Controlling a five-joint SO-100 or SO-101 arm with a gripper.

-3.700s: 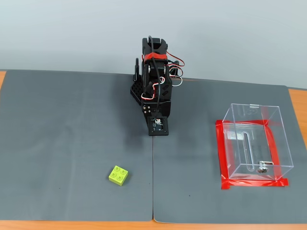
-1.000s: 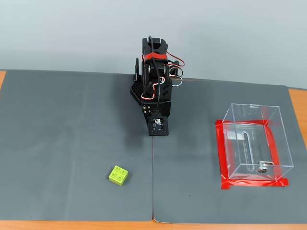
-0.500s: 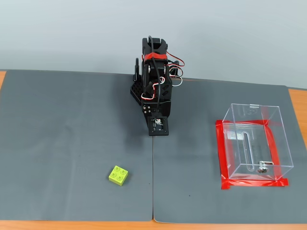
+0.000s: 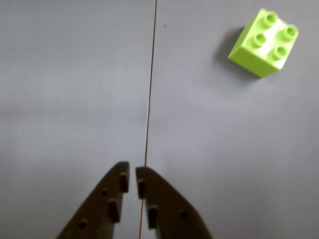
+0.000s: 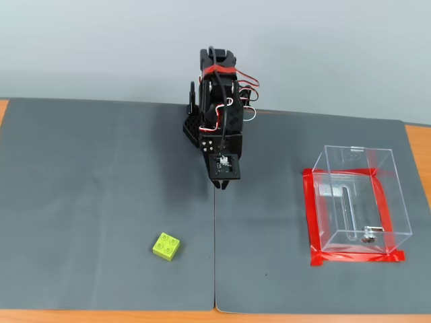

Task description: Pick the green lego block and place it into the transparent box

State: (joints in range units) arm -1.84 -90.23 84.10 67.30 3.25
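Note:
The green lego block [image 5: 166, 246] lies on the grey mat, left of the mat's seam and towards the front edge in the fixed view. In the wrist view the green lego block [image 4: 263, 42] sits at the top right, studs up, well away from the fingers. My gripper [image 4: 132, 175] points down over the seam, shut with nothing between its fingers. In the fixed view my gripper [image 5: 221, 184] hangs below the folded black arm, behind and to the right of the block. At the right stands the transparent box [image 5: 394, 202], empty and edged by red tape [image 5: 312, 222].
Two grey mats meet at a seam [image 5: 215, 256] running front to back. The arm's base [image 5: 196, 128] stands at the back centre. Orange table edge [image 5: 417, 145] shows at the right and along the front. A small metal fitting [image 5: 368, 235] sits in the box's base.
The arm has begun to move: its wrist and gripper have lifted slightly and tilted forward from the folded rest pose. The block and the box have not moved.

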